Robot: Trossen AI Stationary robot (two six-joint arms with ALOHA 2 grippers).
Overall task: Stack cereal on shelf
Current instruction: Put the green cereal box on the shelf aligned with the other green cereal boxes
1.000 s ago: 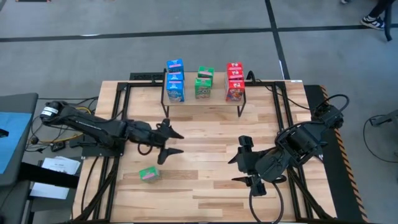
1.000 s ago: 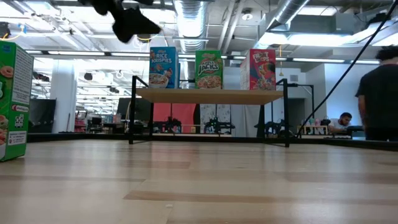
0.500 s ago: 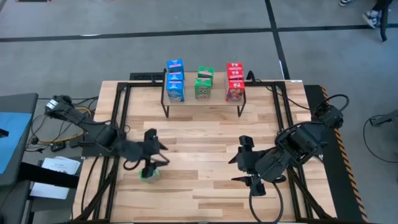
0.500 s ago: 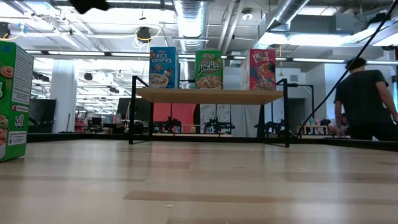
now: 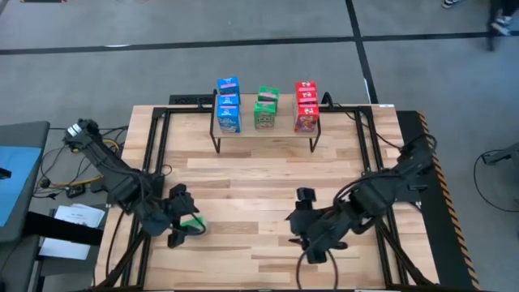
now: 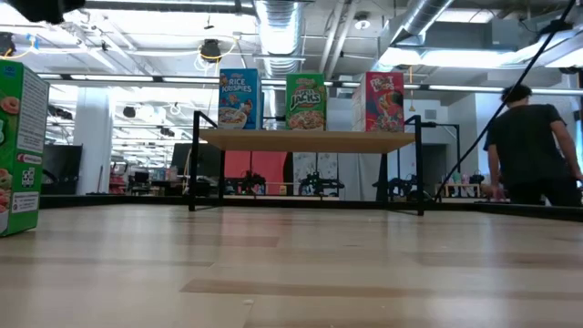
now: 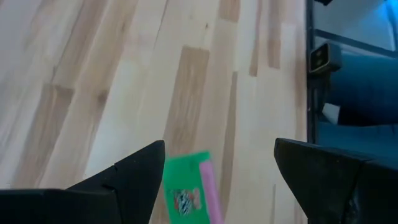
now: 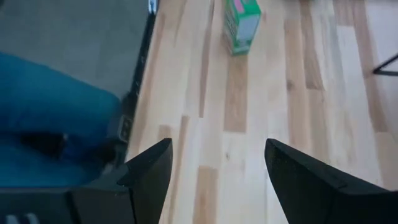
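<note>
The shelf stands at the table's far side, also seen in the low view. On it stand blue cereal boxes, green ones and red ones. One loose green box stands upright on the table near the left edge, and shows in the low view. My left gripper hovers open above it; in its wrist view the green box lies between the spread fingers, untouched. My right gripper is open over the near middle of the table and holds nothing.
Black frame rails run along the table's left and right sides. The plank tabletop lies bare between the shelf and the grippers. A person stands in the room beyond the table, at the low view's right.
My left gripper has swung from the table's middle toward the near-left and tipped downward, ending over the loose green box. My right gripper has shifted a little toward the left and near edge. The box has stayed in place.
</note>
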